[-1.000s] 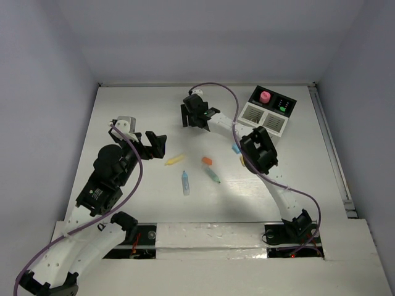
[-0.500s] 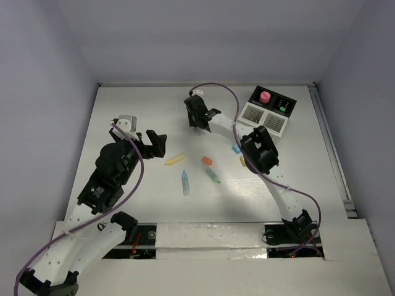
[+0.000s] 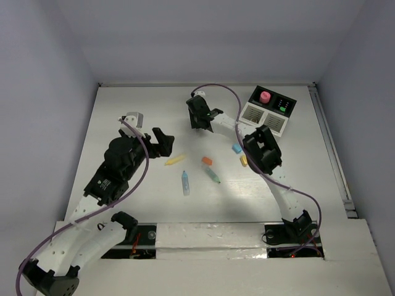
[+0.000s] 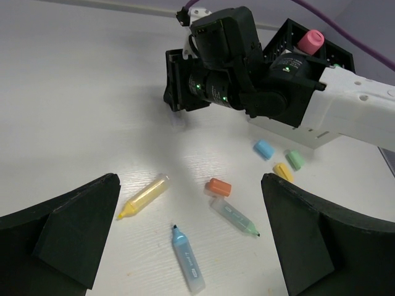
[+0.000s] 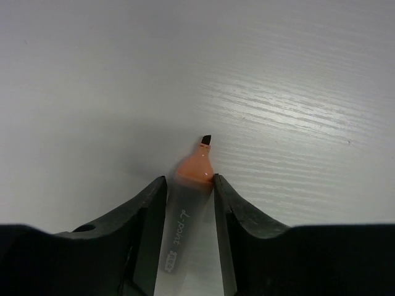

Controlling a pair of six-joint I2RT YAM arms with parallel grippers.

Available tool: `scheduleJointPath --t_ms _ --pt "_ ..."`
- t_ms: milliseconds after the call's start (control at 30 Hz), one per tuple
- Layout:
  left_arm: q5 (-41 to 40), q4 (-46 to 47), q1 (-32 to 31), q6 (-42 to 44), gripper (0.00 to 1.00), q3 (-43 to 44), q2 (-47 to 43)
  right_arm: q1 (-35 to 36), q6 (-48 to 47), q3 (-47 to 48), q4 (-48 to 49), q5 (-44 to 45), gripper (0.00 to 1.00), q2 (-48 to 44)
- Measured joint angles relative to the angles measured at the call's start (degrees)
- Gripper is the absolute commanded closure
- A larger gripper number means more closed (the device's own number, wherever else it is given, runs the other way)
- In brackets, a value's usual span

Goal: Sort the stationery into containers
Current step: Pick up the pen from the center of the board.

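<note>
My right gripper (image 5: 189,180) is shut on an uncapped orange pen (image 5: 194,166), whose tip sticks out past the fingertips over the far middle of the table. From above, this gripper (image 3: 196,117) is left of the containers: a white slatted box (image 3: 264,118) joined to a black box (image 3: 278,102) that holds a pink-capped bottle (image 3: 265,97). My left gripper (image 4: 190,179) hangs open above a yellow pen (image 4: 144,195), a blue pen (image 4: 187,259), a green pen (image 4: 234,216) and an orange cap (image 4: 218,187).
A blue cap (image 4: 264,149), a yellow cap (image 4: 283,171) and a green cap (image 4: 295,160) lie under the right forearm (image 3: 262,151), near the white box. The right arm's purple cable (image 3: 219,89) loops above the far table.
The right gripper has closed on the orange pen at the far middle. My left arm has swung right, toward the loose pens.
</note>
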Motion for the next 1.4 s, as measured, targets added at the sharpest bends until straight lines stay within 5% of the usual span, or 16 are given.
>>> scheduleJointPath --t_ms 367,833,1400 --pt "5.7 1.2 0.0 -6.5 0.01 -1.7 -0.5 -0.7 1.1 -2.3 0.1 -3.2 0.89 -1.7" --pt "13.4 8.7 0.0 -15.8 0.17 -10.3 5.5 -0.6 1.0 -15.9 5.3 -14.3 0.91 -11.6" --pt "15.8 26.2 0.0 -20.0 0.34 -13.0 21.6 0.3 7.6 -37.5 21.8 -22.6 0.90 -36.2"
